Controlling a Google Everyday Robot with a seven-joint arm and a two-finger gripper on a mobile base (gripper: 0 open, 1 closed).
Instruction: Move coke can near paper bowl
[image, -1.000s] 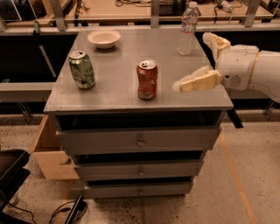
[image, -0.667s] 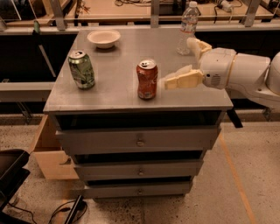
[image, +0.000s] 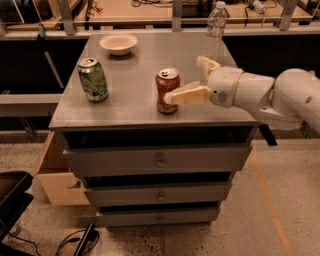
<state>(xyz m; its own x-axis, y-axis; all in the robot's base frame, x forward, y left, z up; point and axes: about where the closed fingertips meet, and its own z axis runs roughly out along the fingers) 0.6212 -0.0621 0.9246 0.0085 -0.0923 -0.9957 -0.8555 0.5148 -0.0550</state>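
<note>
The coke can, red-orange with a silver top, stands upright near the front middle of the grey metal cabinet top. The paper bowl, off-white and shallow, sits at the back left of the top, well apart from the can. My gripper reaches in from the right with its fingers spread open. The tip of the near finger lies at the can's right side, and the far finger is behind and to the right of the can. The gripper holds nothing.
A green can stands upright at the front left of the top. A clear water bottle stands at the back right corner. The cabinet has drawers below. A cardboard box sits on the floor at the left.
My gripper has moved left toward the coke can, from well to its right to having its near fingertip at the can's side. The can, bowl and green can have not moved.
</note>
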